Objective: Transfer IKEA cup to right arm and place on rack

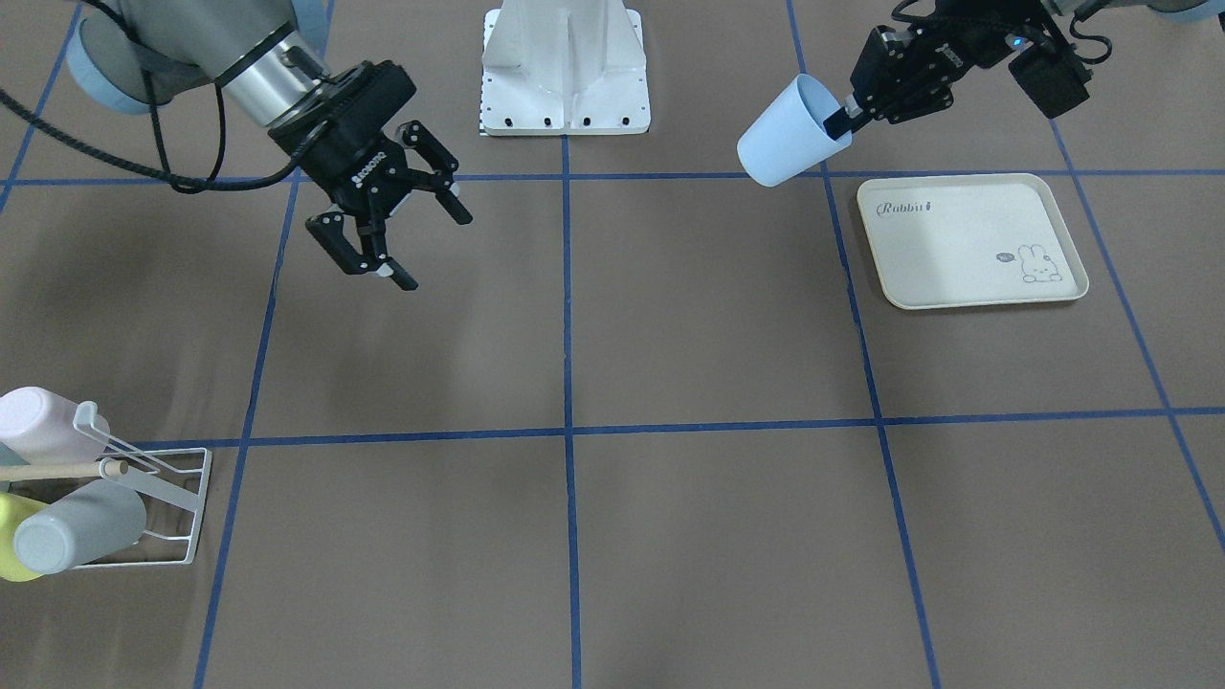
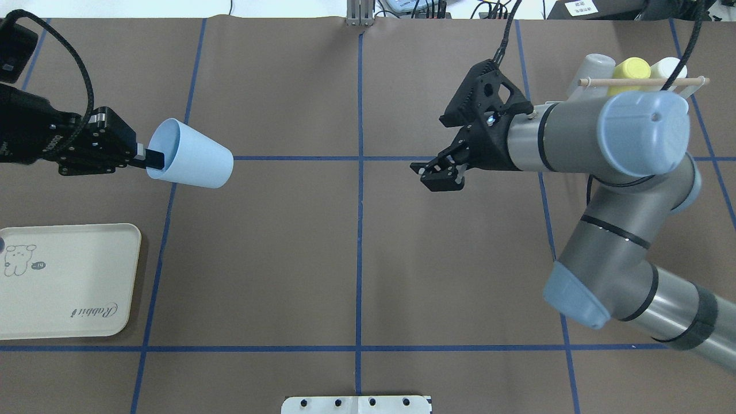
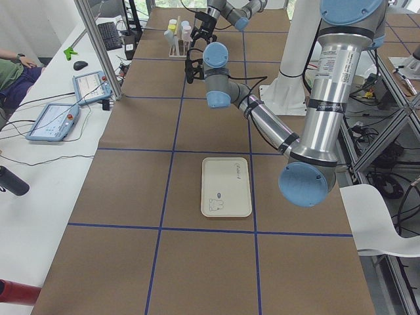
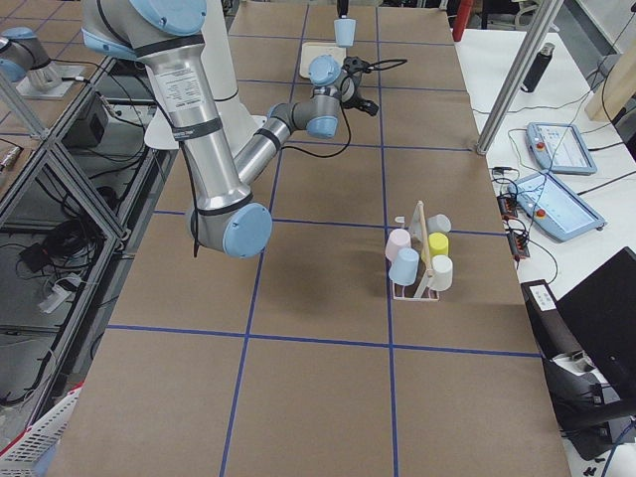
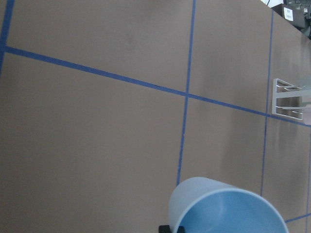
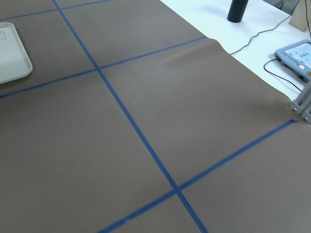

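The light blue IKEA cup (image 1: 787, 136) hangs tilted in the air, its mouth toward my left gripper (image 1: 842, 121). That gripper is shut on the cup's rim, one finger inside and one outside. From overhead the cup (image 2: 194, 162) points toward the table's middle, with the left gripper (image 2: 145, 158) behind it. Its rim fills the bottom of the left wrist view (image 5: 224, 209). My right gripper (image 1: 433, 247) hovers open and empty above the table, a wide gap away from the cup (image 2: 440, 175). The white wire rack (image 1: 199, 502) stands near the table edge on my right, a wooden dowel across it (image 2: 598, 81).
Several cups, pink (image 1: 38, 426), grey-blue (image 1: 81, 536) and yellow-green among them, hang on the rack. A cream rabbit-print tray (image 1: 967, 244) lies flat under the left arm's side (image 2: 63, 282). Blue tape lines grid the brown table. The robot's white base (image 1: 565, 67) stands at the table's edge.
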Available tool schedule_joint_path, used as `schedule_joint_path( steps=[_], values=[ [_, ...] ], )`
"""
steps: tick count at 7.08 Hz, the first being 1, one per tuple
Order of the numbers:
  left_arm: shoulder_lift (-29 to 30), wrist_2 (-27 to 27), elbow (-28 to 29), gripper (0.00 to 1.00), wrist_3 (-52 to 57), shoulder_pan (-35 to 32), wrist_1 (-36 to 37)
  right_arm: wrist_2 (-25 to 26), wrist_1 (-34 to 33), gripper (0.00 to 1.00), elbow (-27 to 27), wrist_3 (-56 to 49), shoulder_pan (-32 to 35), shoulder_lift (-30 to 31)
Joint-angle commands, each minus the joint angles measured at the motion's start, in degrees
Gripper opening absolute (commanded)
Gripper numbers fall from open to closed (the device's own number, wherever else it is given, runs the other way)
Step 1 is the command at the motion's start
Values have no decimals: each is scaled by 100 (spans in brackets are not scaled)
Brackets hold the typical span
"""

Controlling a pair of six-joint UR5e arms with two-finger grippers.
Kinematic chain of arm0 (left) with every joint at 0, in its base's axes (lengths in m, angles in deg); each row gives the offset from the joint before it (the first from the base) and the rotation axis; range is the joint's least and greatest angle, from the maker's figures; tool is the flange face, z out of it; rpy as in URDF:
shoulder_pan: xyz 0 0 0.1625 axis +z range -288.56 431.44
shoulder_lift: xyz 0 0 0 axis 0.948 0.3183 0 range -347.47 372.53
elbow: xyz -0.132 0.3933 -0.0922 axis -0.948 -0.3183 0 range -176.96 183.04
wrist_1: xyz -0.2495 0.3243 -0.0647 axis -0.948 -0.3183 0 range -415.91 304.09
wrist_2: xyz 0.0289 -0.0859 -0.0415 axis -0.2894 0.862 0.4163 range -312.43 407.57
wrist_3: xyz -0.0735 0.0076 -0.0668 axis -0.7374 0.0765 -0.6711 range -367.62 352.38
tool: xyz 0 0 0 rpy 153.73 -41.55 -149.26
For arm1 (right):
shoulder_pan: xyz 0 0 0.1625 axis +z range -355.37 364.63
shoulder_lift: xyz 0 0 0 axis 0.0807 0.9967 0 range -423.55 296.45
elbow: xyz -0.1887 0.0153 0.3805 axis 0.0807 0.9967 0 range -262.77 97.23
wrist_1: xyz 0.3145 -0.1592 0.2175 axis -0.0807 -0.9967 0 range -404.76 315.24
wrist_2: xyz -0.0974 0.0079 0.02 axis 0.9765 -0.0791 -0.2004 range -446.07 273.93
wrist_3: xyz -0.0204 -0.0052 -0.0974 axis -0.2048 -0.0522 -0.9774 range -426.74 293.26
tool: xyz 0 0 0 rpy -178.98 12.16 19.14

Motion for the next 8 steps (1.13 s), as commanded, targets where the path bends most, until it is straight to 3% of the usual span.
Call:
schedule_joint_path(
  steps=[1, 2, 3, 8],
  values=[
    [575, -35, 246, 0, -618, 83, -203, 501, 96, 98, 201, 6, -628, -574],
    [760, -53, 474, 0, -794, 275, -370, 1129, 593, 98, 254, -38, -1013, -577],
    [884, -218, 572, 0, -840, 372, -380, 1344, 1041, 98, 429, -108, -1164, -577],
    [1105, -885, 626, 0, -823, 1074, -380, 1442, 1705, 98, 492, -425, -1263, -568]
  ],
)
